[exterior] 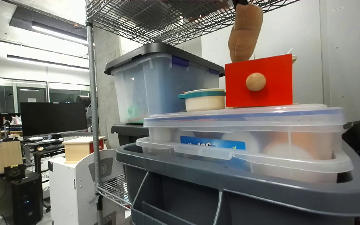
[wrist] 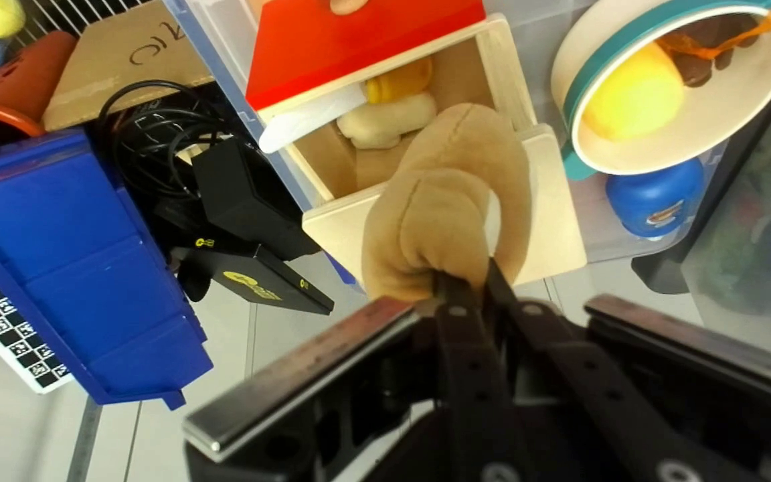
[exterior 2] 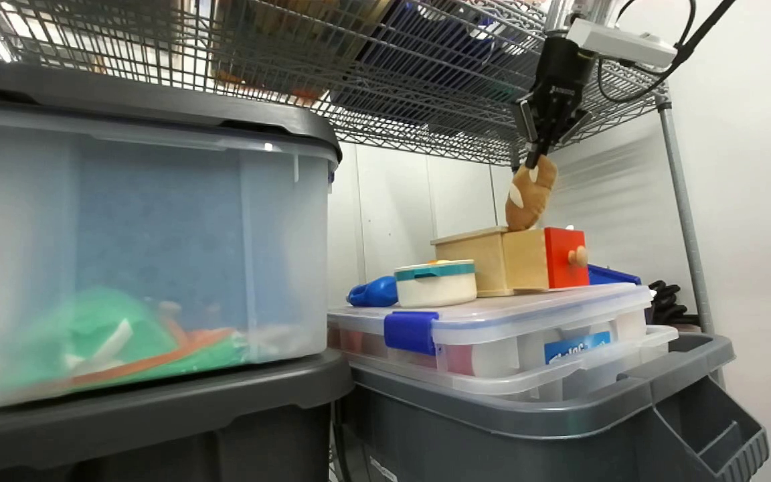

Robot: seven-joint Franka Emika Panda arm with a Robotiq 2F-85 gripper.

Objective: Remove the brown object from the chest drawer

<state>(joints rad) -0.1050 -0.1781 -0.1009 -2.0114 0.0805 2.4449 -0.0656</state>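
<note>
The brown object is a tan, soft-looking oblong lump in both exterior views (exterior: 245, 34) (exterior 2: 529, 194) and in the wrist view (wrist: 456, 150). My gripper (exterior 2: 538, 155), also in the wrist view (wrist: 466, 278), is shut on its upper end. The object hangs down over the chest drawer, a red-fronted box with a wooden knob (exterior: 273, 84) (exterior 2: 563, 271) (wrist: 372, 47). The drawer is pulled out of its light wood chest (exterior 2: 469, 251). The object's lower end is right at the drawer's top; I cannot tell whether it touches. A cream piece (wrist: 389, 120) and a yellow-orange piece (wrist: 402, 80) lie inside.
A cream bowl with a teal rim (exterior 2: 436, 288) and a blue bottle (exterior 2: 375, 292) stand beside the chest on a clear lidded bin (exterior 2: 479, 358). A wire shelf (exterior 2: 425, 87) hangs close above. A large clear tote (exterior: 164, 84) stands beside.
</note>
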